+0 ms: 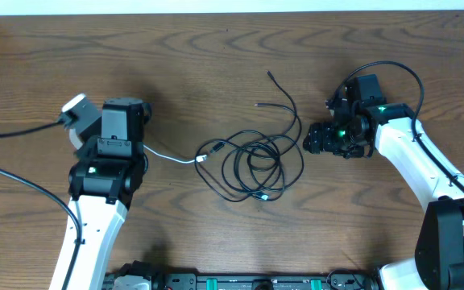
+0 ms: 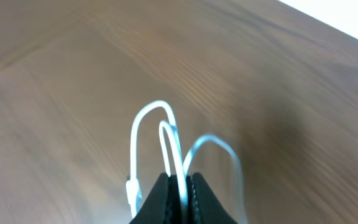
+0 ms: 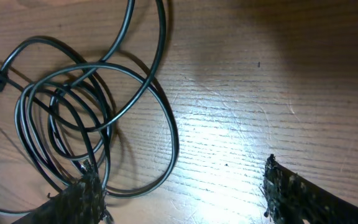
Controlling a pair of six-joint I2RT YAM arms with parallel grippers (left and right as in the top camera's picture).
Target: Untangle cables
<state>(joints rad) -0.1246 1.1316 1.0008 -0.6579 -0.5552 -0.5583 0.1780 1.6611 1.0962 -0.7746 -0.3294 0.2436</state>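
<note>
Overhead: black cables (image 1: 252, 165) coiled mid-tabletop (image 1: 216, 48), white cable (image 1: 167, 155) running left.
Left wrist: left claw (image 2: 180, 182) clenched on white loops.
Right wrist: right claw (image 3: 179, 186) released, one finger at the coil's edge.
We'd pin the black loops, then draw the white out slowly.

Open table (image 1: 216, 48) all round; only cables (image 1: 254, 165) obstruct centre.

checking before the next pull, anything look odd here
Only the tangle itself: the black cables lie in overlapping loops in the middle, and the white cable is doubled into loops where the left tool pinches it. Nothing looks damaged.
</note>
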